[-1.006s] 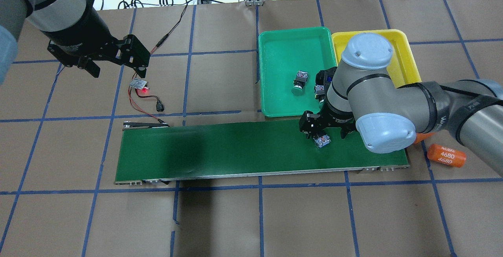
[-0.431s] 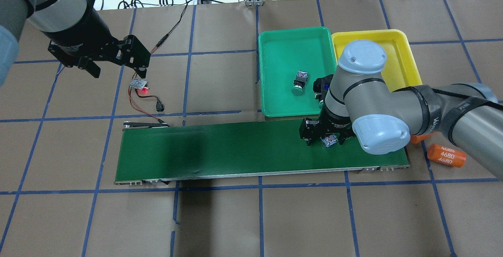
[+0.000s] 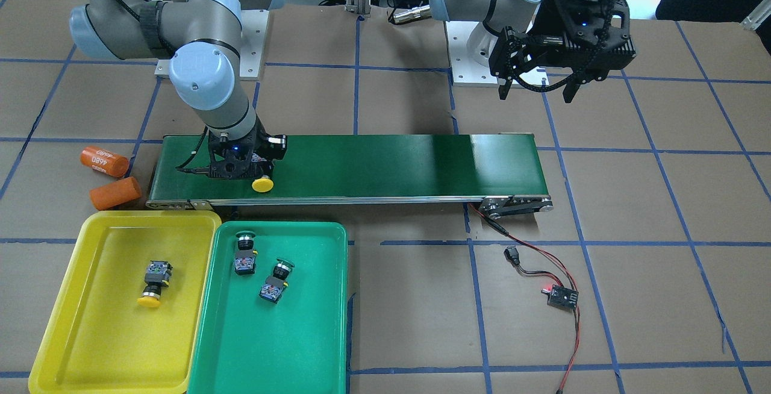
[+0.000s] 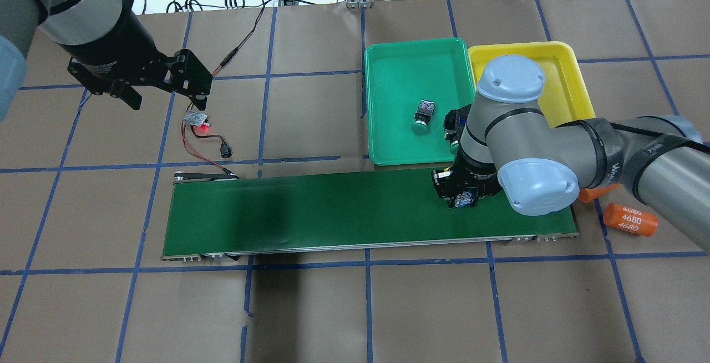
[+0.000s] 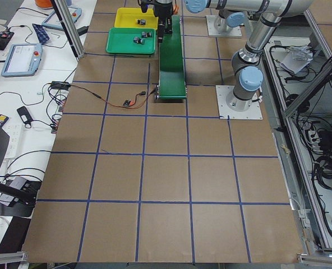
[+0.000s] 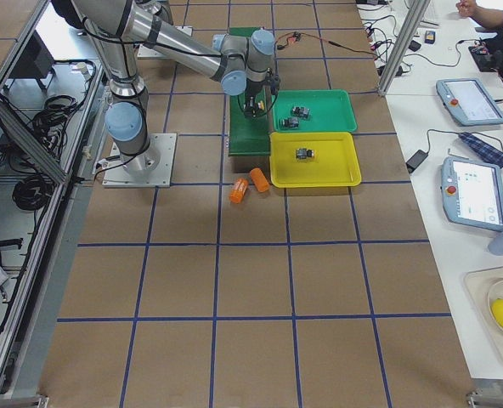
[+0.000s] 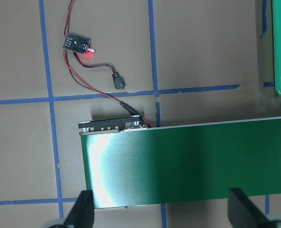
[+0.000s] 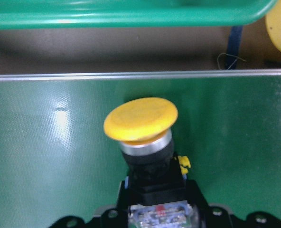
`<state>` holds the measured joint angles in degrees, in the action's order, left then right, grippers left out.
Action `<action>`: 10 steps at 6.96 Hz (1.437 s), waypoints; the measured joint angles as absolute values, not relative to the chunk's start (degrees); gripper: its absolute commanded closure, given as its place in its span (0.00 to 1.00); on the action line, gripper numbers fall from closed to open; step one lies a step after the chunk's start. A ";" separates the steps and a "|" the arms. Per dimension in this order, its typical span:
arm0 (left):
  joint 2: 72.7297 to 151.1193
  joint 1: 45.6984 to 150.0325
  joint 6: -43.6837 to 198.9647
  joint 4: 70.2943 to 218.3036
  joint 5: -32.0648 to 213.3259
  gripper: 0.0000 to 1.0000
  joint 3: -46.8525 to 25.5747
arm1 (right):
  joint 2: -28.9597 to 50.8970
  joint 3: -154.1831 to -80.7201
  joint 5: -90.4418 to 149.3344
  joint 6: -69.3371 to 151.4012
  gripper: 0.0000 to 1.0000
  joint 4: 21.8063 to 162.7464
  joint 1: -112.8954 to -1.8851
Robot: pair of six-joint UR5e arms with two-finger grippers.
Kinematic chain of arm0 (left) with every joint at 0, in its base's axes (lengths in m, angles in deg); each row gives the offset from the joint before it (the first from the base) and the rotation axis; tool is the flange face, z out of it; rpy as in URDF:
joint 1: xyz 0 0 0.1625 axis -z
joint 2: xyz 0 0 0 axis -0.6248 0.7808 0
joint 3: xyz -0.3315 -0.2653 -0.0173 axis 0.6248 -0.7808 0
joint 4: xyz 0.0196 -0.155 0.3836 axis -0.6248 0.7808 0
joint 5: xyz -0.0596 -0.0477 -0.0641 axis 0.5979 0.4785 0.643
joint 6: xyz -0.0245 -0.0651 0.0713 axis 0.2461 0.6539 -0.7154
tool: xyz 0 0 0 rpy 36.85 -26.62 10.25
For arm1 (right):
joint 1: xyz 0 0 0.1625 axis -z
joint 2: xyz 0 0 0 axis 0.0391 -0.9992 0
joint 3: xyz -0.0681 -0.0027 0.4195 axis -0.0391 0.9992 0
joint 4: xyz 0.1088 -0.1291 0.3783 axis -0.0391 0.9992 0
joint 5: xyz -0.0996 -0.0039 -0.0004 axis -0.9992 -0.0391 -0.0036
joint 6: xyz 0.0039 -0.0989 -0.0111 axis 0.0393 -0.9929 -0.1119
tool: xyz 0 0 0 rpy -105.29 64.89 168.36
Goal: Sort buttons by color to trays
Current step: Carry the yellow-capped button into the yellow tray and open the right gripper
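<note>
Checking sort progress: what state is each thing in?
left gripper: open, empty
right gripper: shut on belt button
belt button: yellow, lying on conveyor, gripped
second yellow button: lying in yellow tray
green buttons: both lying in green tray
circuit board: red light on

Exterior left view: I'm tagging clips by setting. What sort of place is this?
Probably a robotics lab or test cell: left arm mounted on the grid-taped table, teach pendant and loose cables on the side bench, small conveyor belt.

Yellow button (image 3: 262, 185) sideways on belt (image 3: 391, 165)
</note>
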<state>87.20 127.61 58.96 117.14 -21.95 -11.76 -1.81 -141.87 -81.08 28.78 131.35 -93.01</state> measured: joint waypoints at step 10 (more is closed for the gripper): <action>87.26 127.62 58.95 117.16 -21.91 0.00 -11.61 | 14.28 -117.37 -85.24 24.70 0.63 132.88 -79.97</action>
<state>87.26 127.62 58.95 117.16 -21.91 -11.61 14.28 -117.37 -85.24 24.70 132.88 -79.97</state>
